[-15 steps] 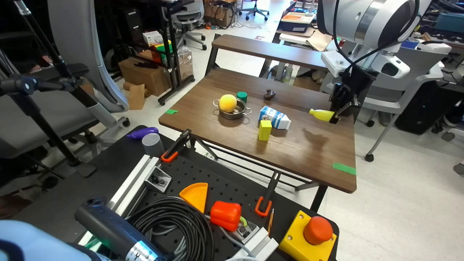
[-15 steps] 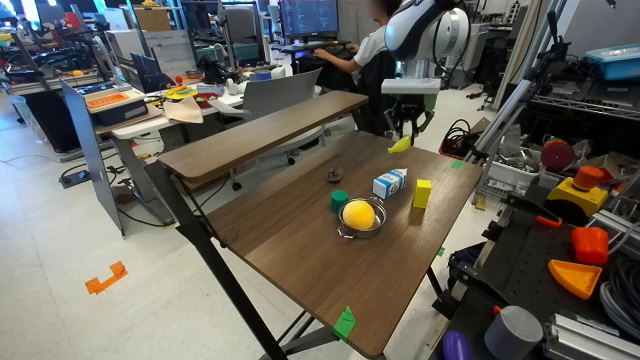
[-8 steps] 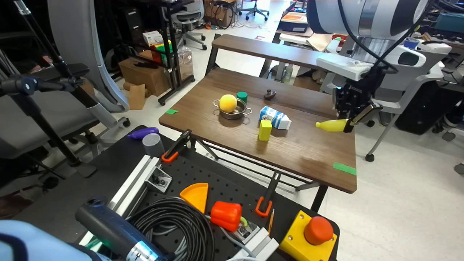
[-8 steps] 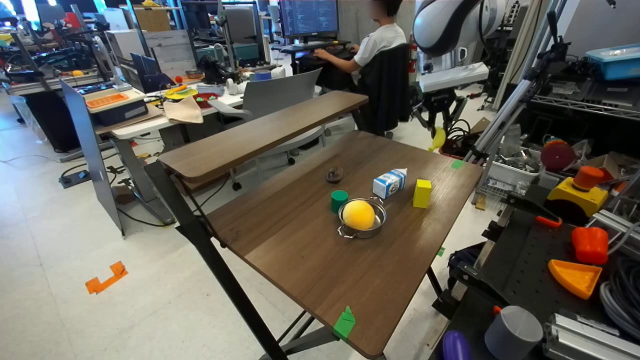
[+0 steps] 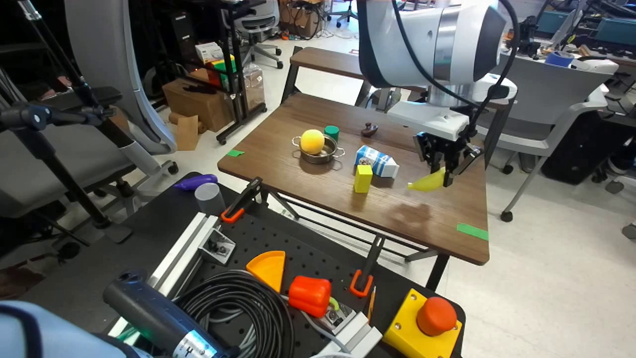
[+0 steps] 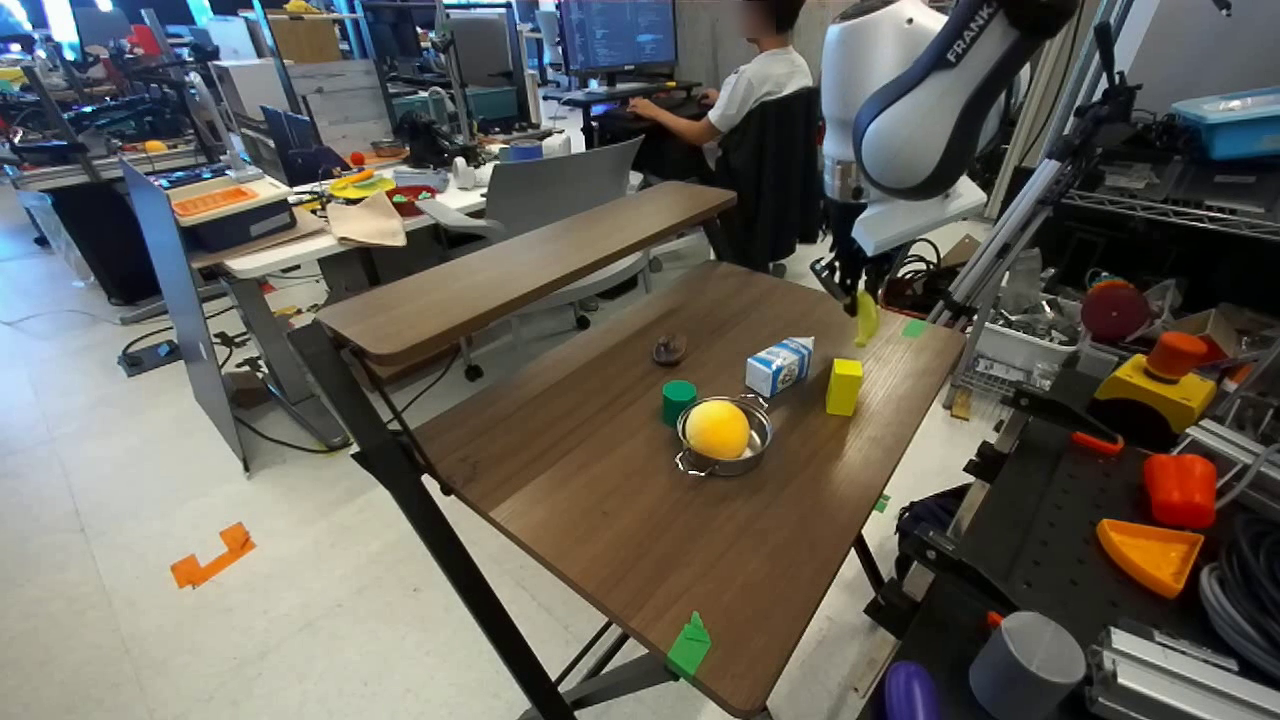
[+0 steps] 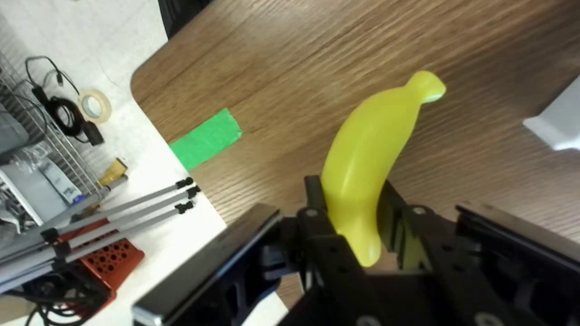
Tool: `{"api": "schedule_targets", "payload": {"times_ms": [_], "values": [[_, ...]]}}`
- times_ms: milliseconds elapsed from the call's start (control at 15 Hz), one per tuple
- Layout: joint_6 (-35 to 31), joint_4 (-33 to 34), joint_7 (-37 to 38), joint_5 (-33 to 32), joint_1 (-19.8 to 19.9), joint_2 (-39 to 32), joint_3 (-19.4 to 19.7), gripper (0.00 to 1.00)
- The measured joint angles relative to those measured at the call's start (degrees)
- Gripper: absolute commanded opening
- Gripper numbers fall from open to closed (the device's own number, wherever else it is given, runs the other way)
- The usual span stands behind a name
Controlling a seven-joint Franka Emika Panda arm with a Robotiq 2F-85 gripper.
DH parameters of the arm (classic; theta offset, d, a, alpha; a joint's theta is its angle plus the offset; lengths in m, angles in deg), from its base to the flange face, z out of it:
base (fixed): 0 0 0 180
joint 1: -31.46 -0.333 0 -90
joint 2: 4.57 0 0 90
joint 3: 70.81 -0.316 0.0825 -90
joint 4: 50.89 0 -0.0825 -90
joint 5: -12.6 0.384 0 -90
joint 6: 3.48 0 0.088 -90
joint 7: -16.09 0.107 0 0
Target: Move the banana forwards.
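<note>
Floor (image 6: 110,420): pale, shiny in places. Table (image 6: 700,540): brown, raised shelf (image 6: 530,265) along one long side. Chairs (image 5: 541,94): grey, several. Desk (image 6: 262,268): white, cluttered. Wall (image 6: 705,38): grey, beside a lit monitor (image 6: 620,35). Rack (image 6: 1150,212): metal, loaded.

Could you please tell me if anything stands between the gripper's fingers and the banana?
Nothing visible does. In the wrist view, the fingers hold the banana from both sides, above the table. In an exterior view, the carton and yellow block are apart from it.
</note>
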Motion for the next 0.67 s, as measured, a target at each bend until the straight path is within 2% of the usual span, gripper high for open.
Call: {"api": "schedule_targets", "payload": {"times_ms": [267,667], "values": [[-7.45,-3.28,-2.38,-1.15,-2.49,-0.07,0.10,0.07],[-9.79,-4.45,-5.54,-0.77,-3.20,-0.16,0.10,0.07]]}}
